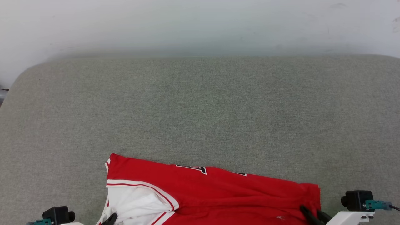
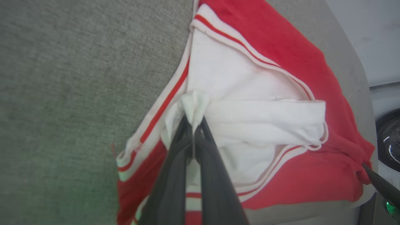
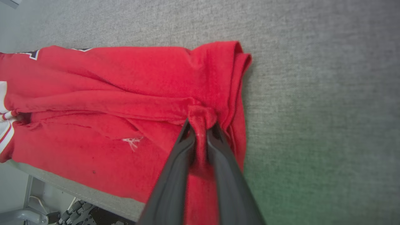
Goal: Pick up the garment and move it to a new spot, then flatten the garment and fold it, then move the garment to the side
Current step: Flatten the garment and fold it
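A: Although pinched at both ends, hardly flat yet. Lying where?

B: Seeing the garment (image 1: pixel 218 193) along the near edge of the grey padded surface (image 1: pixel 200 109). Bunched lengthwise, red side up, with a white panel folded open at the left end and black lettering peeking out at the far fold. Reaching right to the edge in the right wrist view, perhaps slightly over; hard to tell.

A: And the grips?

B: Left gripper (image 2: pixel 193 125) pressed together on a tuft of white cloth beside the red-striped trim. Right gripper (image 3: pixel 200 129) pinching a knot of red cloth near the right end, fingers a touch apart with fabric packed between.

A: Worries from here?

B: Several, judging by this alone. Thin pinches first: just a small tuft in each, so likely to slip out under a hard pull or a quick lift, dropping one end and leaving the other dangling. Weaker-looking on the right, given that slight gap. Next, uneven stretching: pulling apart with several layers caught in one pinch could drag hidden folds along rather than open them, spoiling the flattening. Then the edge: any tug toward the robot could haul the whole thing off the surface.

A: Remedy?

B: Lift both ends together, carry away from the edge, keep the tension gentle, check both pinches before spreading.
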